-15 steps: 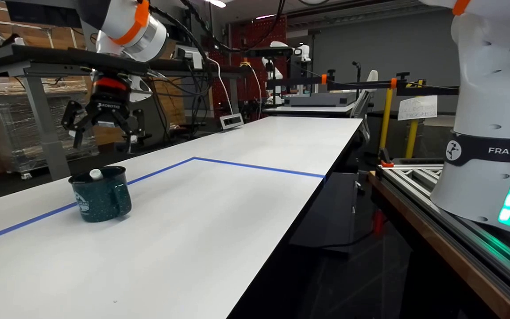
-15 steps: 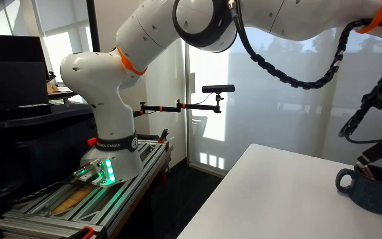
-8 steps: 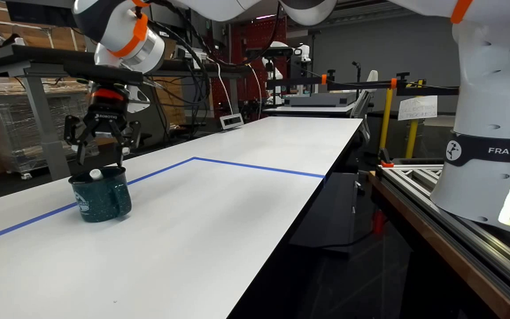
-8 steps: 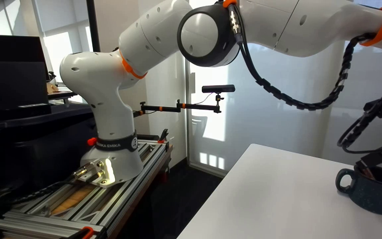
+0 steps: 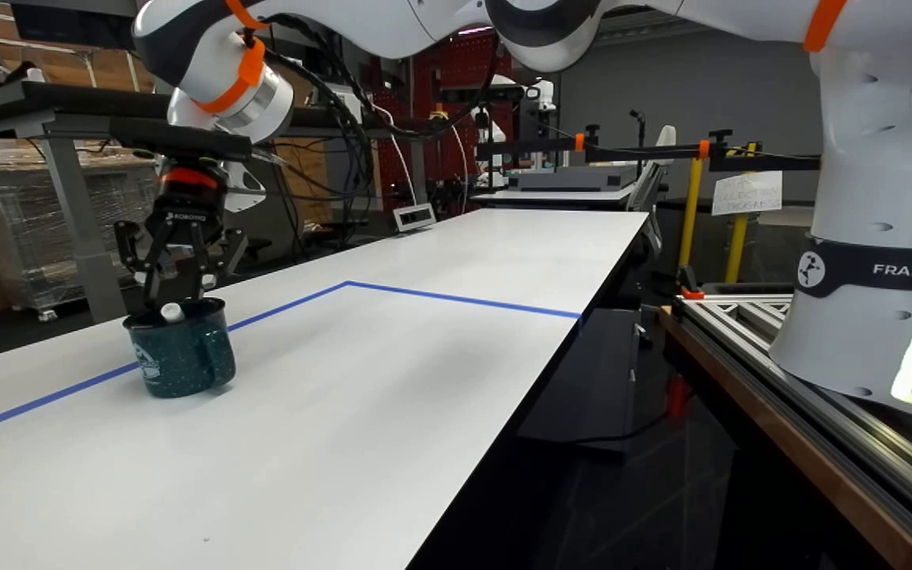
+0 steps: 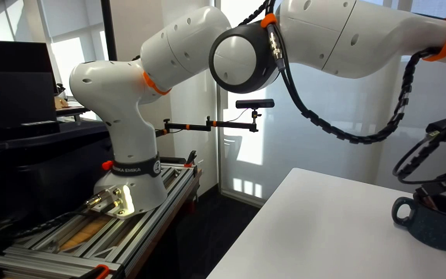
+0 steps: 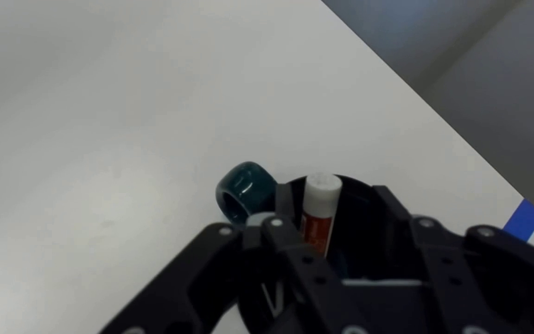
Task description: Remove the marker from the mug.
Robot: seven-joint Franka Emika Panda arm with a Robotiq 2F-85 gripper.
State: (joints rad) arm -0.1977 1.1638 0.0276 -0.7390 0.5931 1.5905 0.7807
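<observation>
The dark teal mug [image 5: 191,360] [image 6: 438,228] stands upright on the white table, its handle [image 7: 248,190] at the left in the wrist view. Inside it leans the marker [image 7: 321,199] [image 5: 172,312], a white-capped stick with a red label; its lower end is hidden in the mug. My gripper [image 7: 333,192] [image 5: 176,293] points down over the mug's mouth, its fingertips at about rim height. In the wrist view the marker's cap lies between the two fingers, close to the left one, with a dark gap on its right. The jaws are part-way open and do not grip it.
Blue tape [image 5: 464,299] marks the white table [image 5: 393,396]. The table's edge runs diagonally past the mug in the wrist view. A dark raised desk [image 5: 36,107] stands behind the arm, and a small power box [image 5: 414,217] sits on the table's far edge.
My gripper has come down to the mug's rim, and its fingers have drawn closer together. The mug and marker have kept their places.
</observation>
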